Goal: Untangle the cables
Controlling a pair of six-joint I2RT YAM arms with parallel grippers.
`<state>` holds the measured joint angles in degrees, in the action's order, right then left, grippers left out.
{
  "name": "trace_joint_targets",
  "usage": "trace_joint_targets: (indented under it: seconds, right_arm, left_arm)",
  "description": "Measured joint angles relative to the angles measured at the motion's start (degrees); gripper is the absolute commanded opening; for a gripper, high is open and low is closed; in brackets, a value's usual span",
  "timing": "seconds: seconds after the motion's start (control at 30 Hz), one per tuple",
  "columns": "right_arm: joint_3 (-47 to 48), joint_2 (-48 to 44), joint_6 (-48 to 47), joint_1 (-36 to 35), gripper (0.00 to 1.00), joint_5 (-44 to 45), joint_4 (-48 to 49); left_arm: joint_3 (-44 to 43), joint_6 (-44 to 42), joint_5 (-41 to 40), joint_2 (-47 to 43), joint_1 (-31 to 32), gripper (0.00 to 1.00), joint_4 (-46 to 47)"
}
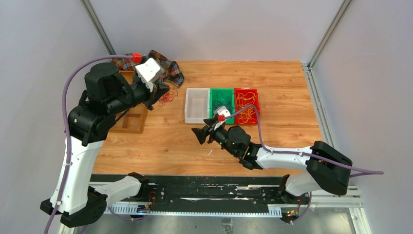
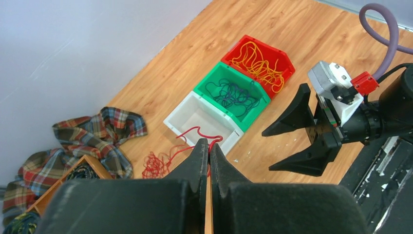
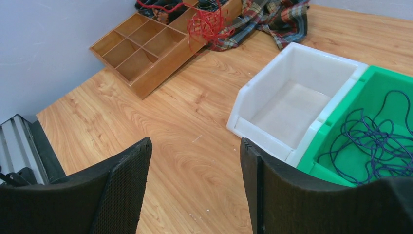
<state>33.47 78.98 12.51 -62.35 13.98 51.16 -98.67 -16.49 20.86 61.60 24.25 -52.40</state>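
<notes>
My left gripper [image 2: 209,146] is shut on a thin red cable strand [image 2: 198,130] that loops over the white bin [image 2: 181,108] and trails back to a red tangle [image 2: 156,165] hanging above the table. In the top view the left gripper [image 1: 163,93] sits left of the bins with the red cable [image 1: 168,97] beneath it. Dark blue cables [image 2: 234,92] lie in the green bin [image 2: 207,80]; yellow-orange cables [image 2: 258,61] lie in the red bin [image 2: 236,48]. My right gripper [image 3: 195,156] is open and empty, above bare table in front of the white bin [image 3: 265,75].
A wooden compartment tray [image 3: 146,48] stands at the far left, with a plaid cloth [image 3: 272,17] behind it. The red tangle [image 3: 207,22] hangs by the tray's corner. The three bins stand side by side mid-table [image 1: 187,105].
</notes>
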Motion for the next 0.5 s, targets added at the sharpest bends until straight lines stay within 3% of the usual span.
trace_joint_targets:
  seconds: [0.5]
  right_arm:
    - [13.2,2.8,-1.3,-3.5,0.69,-11.5,-2.2]
  left_arm:
    - [-2.3,0.3,1.7,0.6,0.0,0.00,-1.1]
